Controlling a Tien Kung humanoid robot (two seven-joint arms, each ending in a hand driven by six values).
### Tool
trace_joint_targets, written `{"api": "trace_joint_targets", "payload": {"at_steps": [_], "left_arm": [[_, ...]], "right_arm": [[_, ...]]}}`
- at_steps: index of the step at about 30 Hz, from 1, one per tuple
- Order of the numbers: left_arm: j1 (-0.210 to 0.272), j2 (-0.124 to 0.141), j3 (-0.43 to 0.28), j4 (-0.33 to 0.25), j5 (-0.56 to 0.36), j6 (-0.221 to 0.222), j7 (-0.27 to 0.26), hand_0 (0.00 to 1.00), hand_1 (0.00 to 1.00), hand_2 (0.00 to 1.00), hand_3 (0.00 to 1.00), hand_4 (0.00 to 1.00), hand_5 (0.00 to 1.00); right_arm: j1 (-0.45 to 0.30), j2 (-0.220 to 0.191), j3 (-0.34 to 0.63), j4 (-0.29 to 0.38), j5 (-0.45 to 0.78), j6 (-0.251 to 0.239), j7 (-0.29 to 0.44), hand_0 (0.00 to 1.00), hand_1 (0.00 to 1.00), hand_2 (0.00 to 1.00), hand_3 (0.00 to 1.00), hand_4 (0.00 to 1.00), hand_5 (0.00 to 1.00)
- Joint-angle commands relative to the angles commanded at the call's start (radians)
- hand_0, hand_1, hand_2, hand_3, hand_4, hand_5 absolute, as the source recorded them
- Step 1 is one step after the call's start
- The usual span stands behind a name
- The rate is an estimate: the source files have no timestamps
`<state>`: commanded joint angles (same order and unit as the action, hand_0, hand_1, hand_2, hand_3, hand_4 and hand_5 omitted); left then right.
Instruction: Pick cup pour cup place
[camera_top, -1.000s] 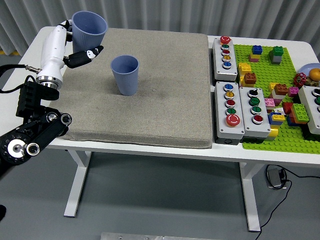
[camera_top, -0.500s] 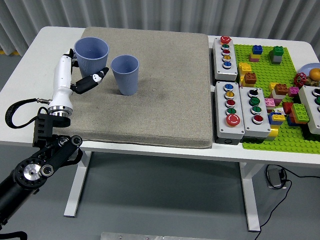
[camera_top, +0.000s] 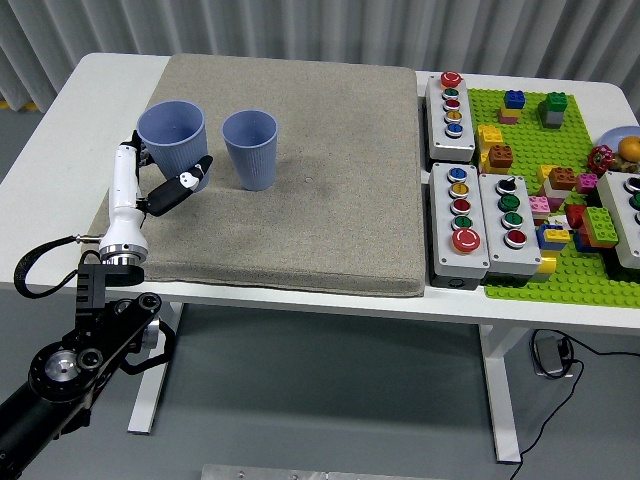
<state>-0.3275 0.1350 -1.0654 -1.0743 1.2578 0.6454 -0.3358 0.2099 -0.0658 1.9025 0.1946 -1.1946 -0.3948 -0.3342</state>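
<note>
Two blue-grey cups show in the head view. One cup is upright at the left of the grey mat, with my left hand curled around its lower part; its base is hidden by the fingers, so I cannot tell whether it touches the mat. The second cup stands upright on the mat just to its right, apart from it and untouched. My left arm rises from the lower left corner. The right arm is out of view.
Several grey button boxes stand right of the mat. A green brick baseplate with many coloured bricks fills the far right. A bowl sits at the right edge. Bare white table lies left of the mat.
My left hand has carried the held cup down and toward me, from the mat's far left corner to a spot beside the standing cup. The arm has dropped lower. The second cup has not moved.
</note>
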Motion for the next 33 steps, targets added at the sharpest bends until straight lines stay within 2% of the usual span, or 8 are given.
{"api": "trace_joint_targets", "payload": {"at_steps": [4, 6, 12, 15, 18, 27, 33], "left_arm": [[0.011, -0.011, 0.029, 0.052, -0.083, 0.0, -0.102, 0.534, 0.547, 0.598, 0.585, 0.786, 0.243], [0.017, -0.014, 0.039, 0.066, -0.115, 0.0, -0.128, 0.534, 0.547, 0.598, 0.585, 0.786, 0.243], [0.019, -0.02, 0.067, 0.095, -0.152, 0.0, -0.163, 0.534, 0.547, 0.597, 0.588, 0.779, 0.247], [0.014, -0.033, 0.078, 0.121, -0.167, 0.0, -0.194, 0.539, 0.551, 0.606, 0.592, 0.778, 0.254], [0.014, -0.043, 0.085, 0.14, -0.156, 0.0, -0.203, 0.539, 0.551, 0.606, 0.592, 0.778, 0.254], [0.014, -0.043, 0.102, 0.185, -0.128, 0.0, -0.224, 0.547, 0.568, 0.624, 0.594, 0.775, 0.266], [0.012, -0.048, 0.103, 0.196, -0.153, 0.0, -0.252, 0.551, 0.575, 0.638, 0.595, 0.778, 0.278]], "right_arm": [[0.0, 0.001, 0.0, 0.0, -0.001, -0.001, 0.0, 0.67, 0.549, 0.486, 0.539, 0.002, 0.31], [-0.001, 0.002, 0.001, 0.0, -0.002, -0.001, -0.001, 0.67, 0.549, 0.486, 0.539, 0.002, 0.31], [0.0, 0.003, -0.001, 0.0, 0.0, -0.001, 0.0, 0.67, 0.549, 0.486, 0.538, 0.002, 0.31], [0.0, 0.002, -0.002, 0.001, 0.001, -0.003, 0.0, 0.671, 0.549, 0.486, 0.539, 0.002, 0.31], [-0.001, 0.002, -0.003, 0.001, 0.003, -0.005, 0.002, 0.671, 0.549, 0.486, 0.539, 0.002, 0.31], [-0.003, 0.002, -0.005, 0.0, 0.006, -0.008, 0.005, 0.67, 0.549, 0.486, 0.539, 0.002, 0.31], [-0.001, 0.002, -0.007, 0.0, 0.008, -0.01, 0.007, 0.671, 0.549, 0.486, 0.539, 0.002, 0.309]]}}
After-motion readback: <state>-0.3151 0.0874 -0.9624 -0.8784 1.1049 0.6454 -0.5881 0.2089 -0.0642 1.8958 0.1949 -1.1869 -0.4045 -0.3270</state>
